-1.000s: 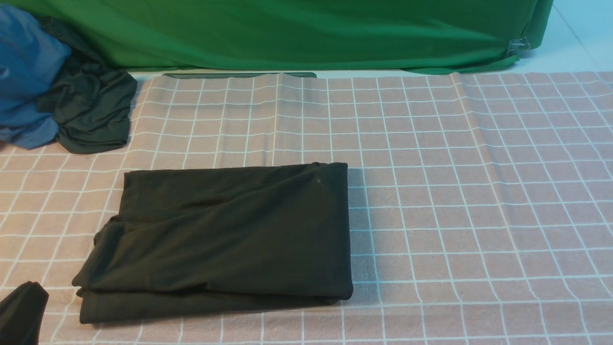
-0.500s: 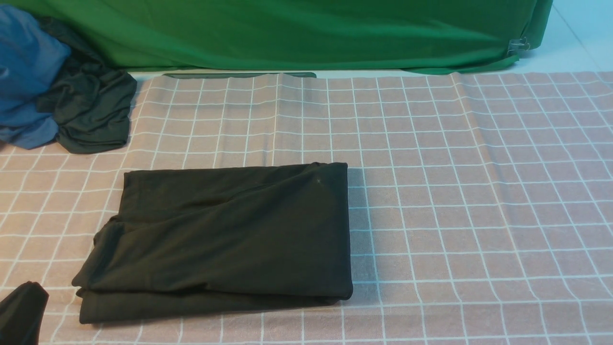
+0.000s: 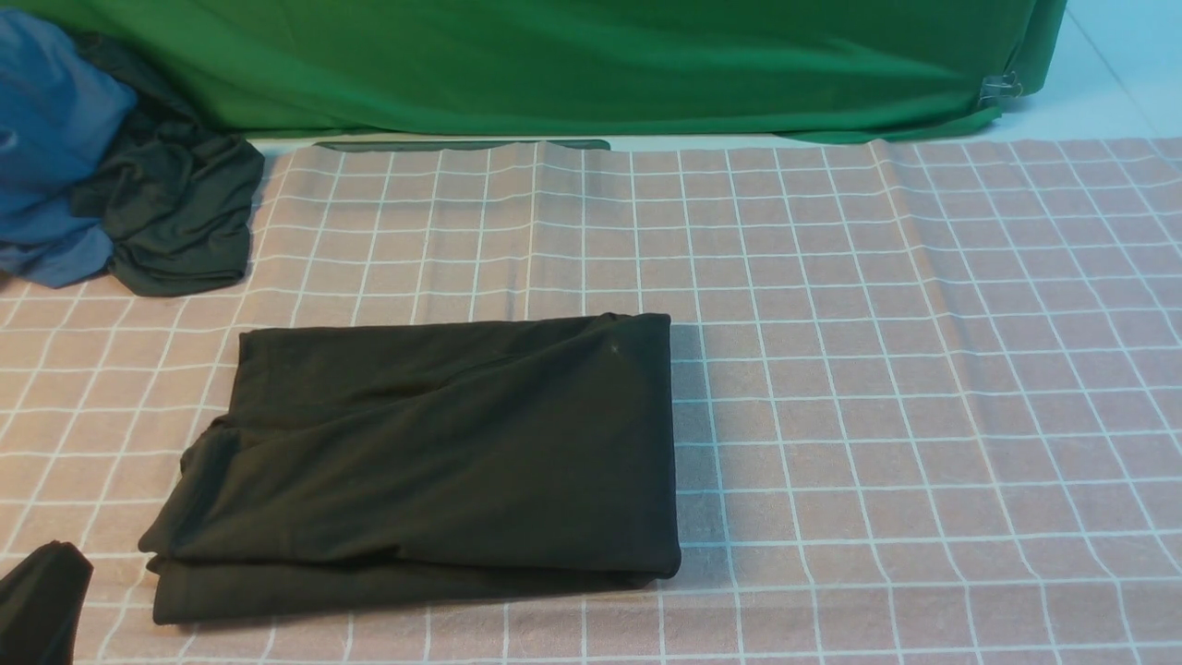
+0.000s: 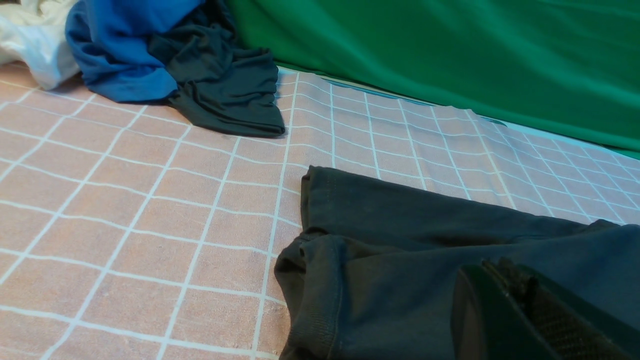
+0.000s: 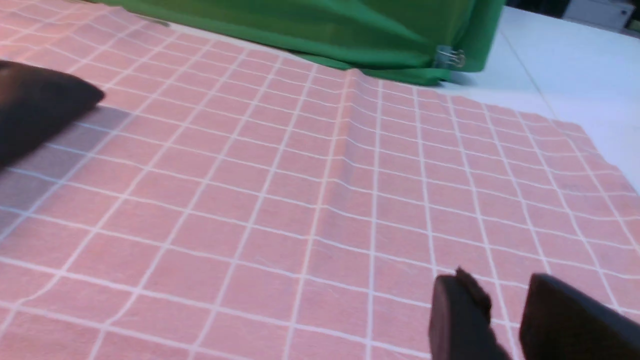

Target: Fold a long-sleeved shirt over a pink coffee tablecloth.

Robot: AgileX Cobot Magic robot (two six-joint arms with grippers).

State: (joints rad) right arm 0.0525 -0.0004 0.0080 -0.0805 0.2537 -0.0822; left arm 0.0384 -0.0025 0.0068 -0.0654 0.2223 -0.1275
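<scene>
The right hand (image 5: 505, 320) hangs low over bare pink cloth with its two fingers a little apart and nothing between them, well clear of the garment. The left hand (image 4: 520, 310) shows only as a dark tip at the near left corner of the front view; its fingers are pressed together, and in its own wrist view it hangs well clear of the shirt, neither touching nor pinching the fabric. The long-sleeved shirt (image 3: 434, 462) lies as a compact dark rectangle on the left-centre of the pink coffee tablecloth (image 3: 923, 369), layers stacked, one cuffed edge poking out at its left side. Over the last second nothing on the counter has shifted: the shirt keeps the same outline and the left hand's tip has not moved. That stillness, with the right hand empty and away, suggests the folding is essentially finished. Farther back, a bunched dark garment (image 3: 175, 222) lies against blue cloth (image 3: 46, 139), before the green backdrop (image 3: 591, 65).
</scene>
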